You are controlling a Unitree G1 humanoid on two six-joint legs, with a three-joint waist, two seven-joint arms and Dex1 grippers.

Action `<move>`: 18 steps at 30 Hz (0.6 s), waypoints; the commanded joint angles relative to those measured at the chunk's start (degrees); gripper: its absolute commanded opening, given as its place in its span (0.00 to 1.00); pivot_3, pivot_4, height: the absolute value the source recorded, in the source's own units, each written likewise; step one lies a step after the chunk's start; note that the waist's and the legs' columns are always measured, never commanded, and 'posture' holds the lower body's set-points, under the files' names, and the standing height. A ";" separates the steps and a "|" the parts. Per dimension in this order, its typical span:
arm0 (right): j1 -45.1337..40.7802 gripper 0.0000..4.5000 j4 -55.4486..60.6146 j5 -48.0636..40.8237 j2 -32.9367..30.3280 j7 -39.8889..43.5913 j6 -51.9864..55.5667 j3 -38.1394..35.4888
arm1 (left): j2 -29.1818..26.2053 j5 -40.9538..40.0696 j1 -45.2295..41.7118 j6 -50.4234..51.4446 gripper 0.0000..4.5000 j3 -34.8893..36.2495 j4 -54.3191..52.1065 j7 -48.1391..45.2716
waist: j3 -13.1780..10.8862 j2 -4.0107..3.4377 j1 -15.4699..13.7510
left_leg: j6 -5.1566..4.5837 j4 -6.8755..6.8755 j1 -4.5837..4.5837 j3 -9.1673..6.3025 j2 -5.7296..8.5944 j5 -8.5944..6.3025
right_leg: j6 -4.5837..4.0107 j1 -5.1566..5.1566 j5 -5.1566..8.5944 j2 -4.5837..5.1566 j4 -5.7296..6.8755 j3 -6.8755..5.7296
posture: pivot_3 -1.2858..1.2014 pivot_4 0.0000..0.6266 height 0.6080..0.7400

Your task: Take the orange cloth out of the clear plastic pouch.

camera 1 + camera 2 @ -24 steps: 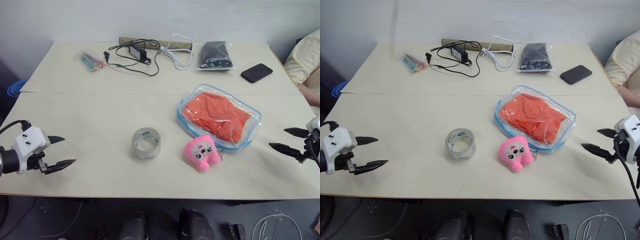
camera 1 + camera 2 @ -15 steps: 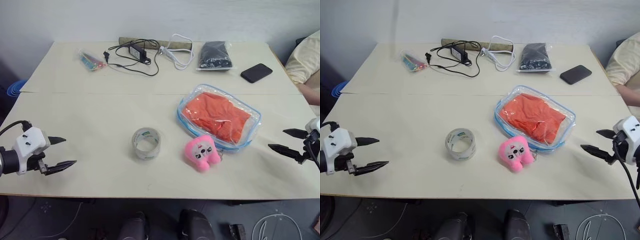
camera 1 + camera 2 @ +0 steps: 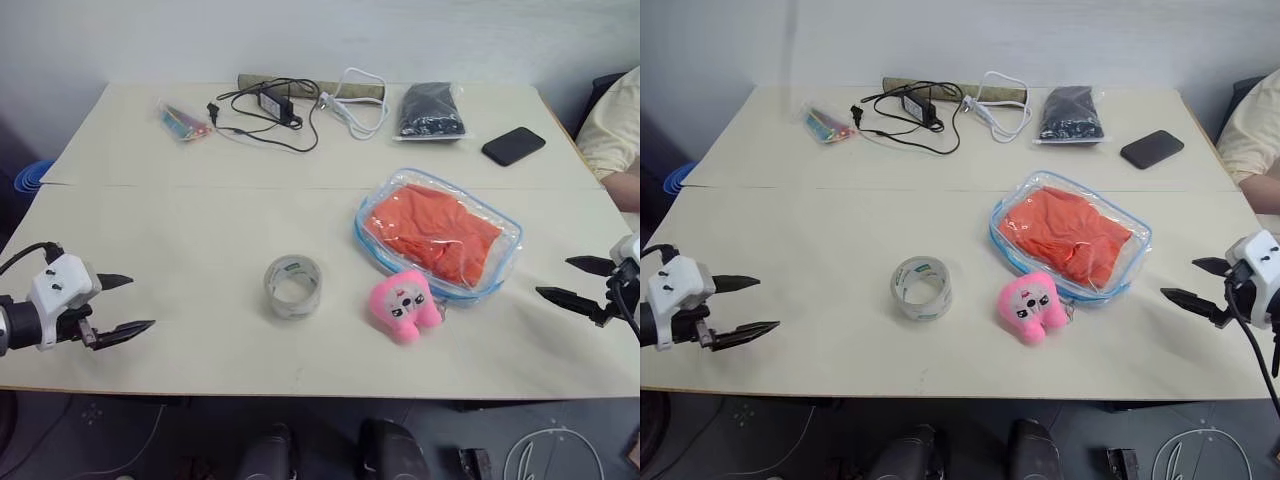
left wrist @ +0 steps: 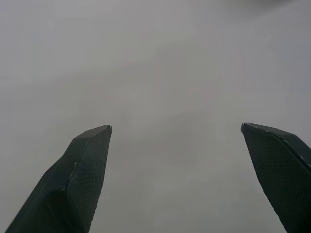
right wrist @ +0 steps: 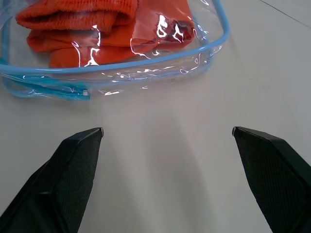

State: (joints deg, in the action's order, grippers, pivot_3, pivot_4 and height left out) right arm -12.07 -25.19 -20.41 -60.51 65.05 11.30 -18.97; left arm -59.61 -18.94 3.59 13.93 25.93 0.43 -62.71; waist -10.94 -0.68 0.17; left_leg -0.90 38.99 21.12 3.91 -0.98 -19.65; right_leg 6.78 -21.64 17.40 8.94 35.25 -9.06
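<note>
Orange cloth [image 3: 432, 233] sits inside clear plastic pouch [image 3: 508, 232], right of centre on the surface, long axis running far-left to near-right. Right gripper [image 3: 568, 279], fingers spread wide and empty, is nearer, pouch to its left. Left gripper [image 3: 124, 304] wide, empty, well apart.

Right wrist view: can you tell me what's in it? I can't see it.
The orange cloth lies folded inside the clear plastic pouch, which rests on the pale table. The right gripper is open, both black fingers short of the pouch.
</note>
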 commanded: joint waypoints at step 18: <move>-14.25 0.99 30.74 -14.68 -2.73 9.87 19.43 5.36 | 4.59 -5.31 -46.32 14.79 1.00 -29.24 -1.73 -13.55 | -0.02 -0.02 -1.36 | 0.03 0.19 0.07 0.00 0.19 0.01 | 0.05 -0.02 -0.04 -0.20 0.08 0.09 | 0.52 0.24 1.00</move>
State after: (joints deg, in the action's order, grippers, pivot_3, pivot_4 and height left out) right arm -25.10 2.85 -33.44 -62.48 73.70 30.18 -13.74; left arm -55.63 -26.33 -39.77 28.67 -0.02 -3.45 -74.67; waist -10.96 -0.70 -1.19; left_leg -0.87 39.20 21.22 3.93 -0.77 -19.63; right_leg 6.84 -21.68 17.35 8.70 35.32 -8.95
